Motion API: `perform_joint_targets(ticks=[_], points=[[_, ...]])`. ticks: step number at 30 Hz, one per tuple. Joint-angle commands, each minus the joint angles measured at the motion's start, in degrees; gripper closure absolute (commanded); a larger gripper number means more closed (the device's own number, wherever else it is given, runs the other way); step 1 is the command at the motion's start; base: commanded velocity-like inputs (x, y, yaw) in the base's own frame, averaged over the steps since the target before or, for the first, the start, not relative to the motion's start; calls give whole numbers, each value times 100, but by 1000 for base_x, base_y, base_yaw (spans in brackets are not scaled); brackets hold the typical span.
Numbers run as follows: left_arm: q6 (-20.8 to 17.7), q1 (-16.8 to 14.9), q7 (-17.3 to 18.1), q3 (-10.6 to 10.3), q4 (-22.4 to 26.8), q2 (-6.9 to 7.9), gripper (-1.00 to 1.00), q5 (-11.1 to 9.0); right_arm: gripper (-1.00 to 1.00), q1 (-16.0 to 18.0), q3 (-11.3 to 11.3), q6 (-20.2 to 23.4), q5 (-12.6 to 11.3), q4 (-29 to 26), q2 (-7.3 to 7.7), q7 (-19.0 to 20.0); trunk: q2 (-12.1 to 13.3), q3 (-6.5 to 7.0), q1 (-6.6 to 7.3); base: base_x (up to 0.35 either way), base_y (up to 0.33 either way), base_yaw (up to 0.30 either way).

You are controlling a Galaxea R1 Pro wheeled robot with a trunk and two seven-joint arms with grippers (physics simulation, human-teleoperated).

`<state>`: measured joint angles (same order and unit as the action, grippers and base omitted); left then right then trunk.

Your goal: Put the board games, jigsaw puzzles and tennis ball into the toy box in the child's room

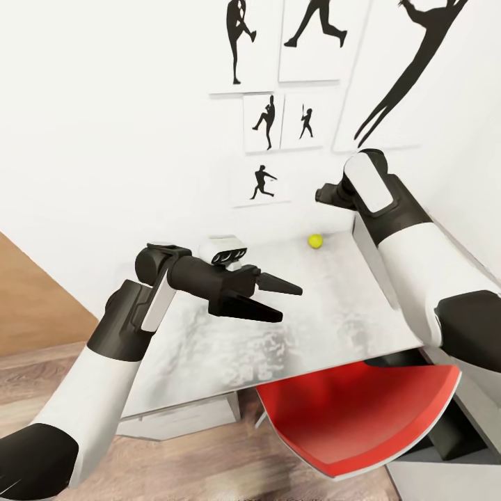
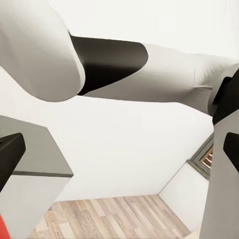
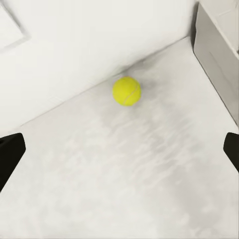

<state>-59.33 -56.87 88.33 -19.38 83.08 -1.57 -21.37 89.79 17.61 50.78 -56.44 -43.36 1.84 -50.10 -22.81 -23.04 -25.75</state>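
The small yellow-green tennis ball (image 1: 315,241) (image 3: 126,91) rests on the pale mottled table (image 1: 334,313) close to the white wall. My right gripper (image 1: 323,193) (image 3: 119,154) hovers above and short of the ball, open, with nothing between its fingertips. Beside the ball rises a light grey sloping wall, apparently the toy box (image 3: 215,52), mostly hidden behind my right arm in the head view. My left gripper (image 1: 291,303) (image 2: 119,152) hangs open and empty over the table's middle. The board games and jigsaw puzzles are out of view.
A red chair (image 1: 355,410) is tucked under the table's near edge. Framed black baseball-player silhouettes (image 1: 268,122) hang on the wall behind. Wood plank floor (image 1: 42,306) lies to the left. My right forearm (image 2: 149,69) crosses the left wrist view.
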Motion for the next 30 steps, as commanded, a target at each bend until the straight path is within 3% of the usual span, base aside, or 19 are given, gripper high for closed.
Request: perform_joint_targets(ticks=[1,13,24,30], points=[[-61,-7,17,-4,-3,-1,-100,-7,-100,46,32,14,-59,-3,0,-58,-11,-20,-3,0,0,0],[-67,-7,17,28,-2,-2,-100,-19,-100,124,32,4,-53,10,-42,-61,-11,-133,-3,0,0,0],[-67,-38,-6,271,-38,-27,-100,-53,-100,126,55,-13,-45,140,-63,-61,-11,-236,-3,12,0,0],[-67,-325,-23,324,-51,-66,-100,-69,-100,123,60,-21,-36,274,-156,-61,-11,-292,-3,1,0,0]])
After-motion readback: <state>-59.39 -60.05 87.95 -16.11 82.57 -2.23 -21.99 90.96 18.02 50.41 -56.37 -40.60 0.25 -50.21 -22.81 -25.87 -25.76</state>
